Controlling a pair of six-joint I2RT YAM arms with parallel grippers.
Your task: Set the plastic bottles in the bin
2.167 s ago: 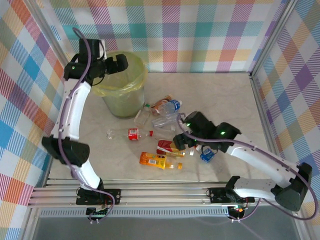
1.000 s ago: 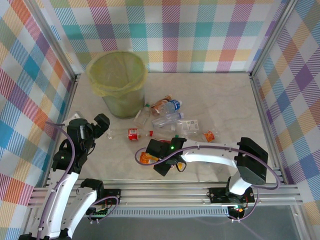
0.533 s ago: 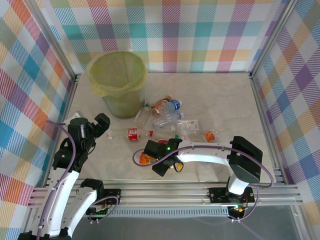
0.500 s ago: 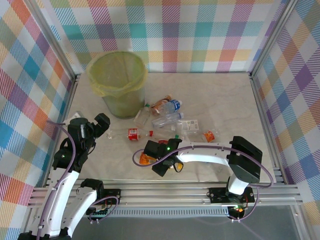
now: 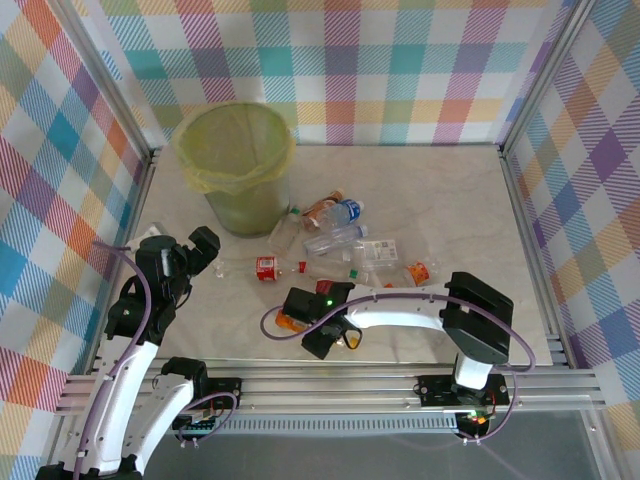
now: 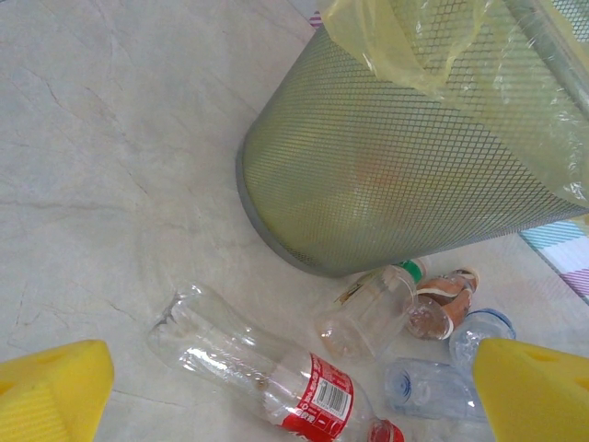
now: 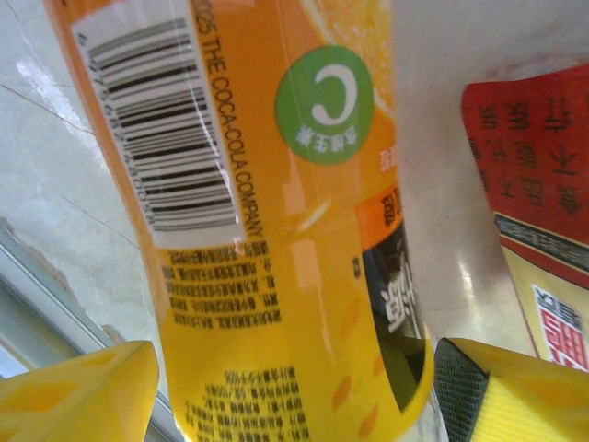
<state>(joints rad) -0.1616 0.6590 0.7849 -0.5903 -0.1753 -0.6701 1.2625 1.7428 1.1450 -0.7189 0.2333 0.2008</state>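
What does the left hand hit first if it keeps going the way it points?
Probably the clear bottle with the red label lying on the table straight ahead of the open left hand. Beyond it sit a few more bottles and the bin. Depth is hard to judge from the wrist view.

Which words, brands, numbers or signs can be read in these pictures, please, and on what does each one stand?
"THE COCA-COLA COMPANY", beside the barcode on the orange-labelled bottle lying between the right tool's yellow fingers.
"C", white in a green circle on that same label.
Small print under the barcode: too fine to read.
Characters on the red-labelled bottle: blurred.
Barcode label on the clear bottle: unreadable.
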